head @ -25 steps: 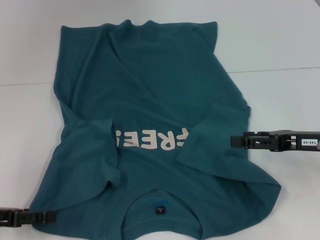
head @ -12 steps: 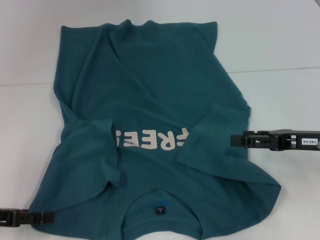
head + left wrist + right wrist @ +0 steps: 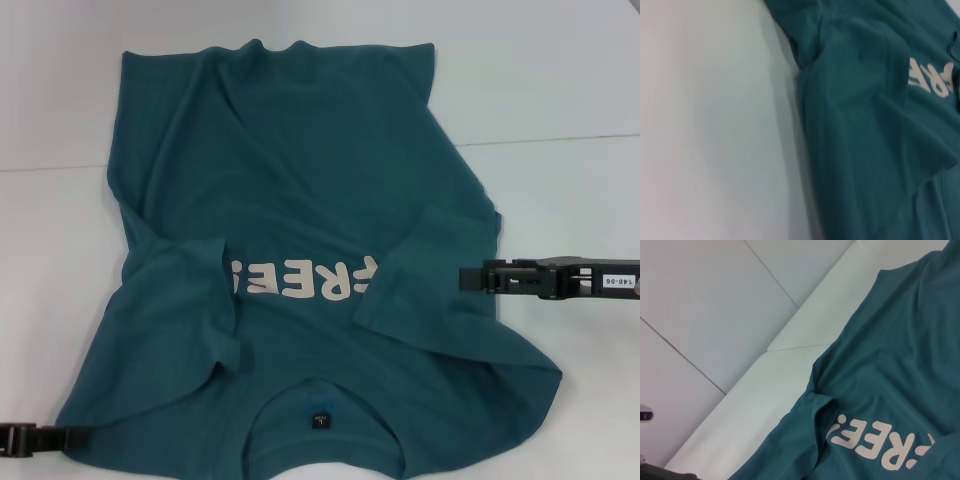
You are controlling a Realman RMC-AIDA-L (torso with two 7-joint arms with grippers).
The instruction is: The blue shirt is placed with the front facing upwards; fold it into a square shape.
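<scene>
The white table (image 3: pixel 560 90) carries the shirt (image 3: pixel 300 180), spread front up across its middle, collar and neck label (image 3: pixel 319 417) at the near edge, hem at the far side. Both sleeves are folded in over the chest, covering the ends of the off-white lettering (image 3: pixel 300 281); the cloth lies wrinkled, with a ridge along the left side. The right gripper (image 3: pixel 470 277) hangs at the shirt's right edge beside the folded sleeve, its tip over the cloth; whether its jaws are spread or pressed together cannot be told. The left gripper (image 3: pixel 70 436) sits at the near left corner, touching the shirt's edge, jaws likewise unreadable.
</scene>
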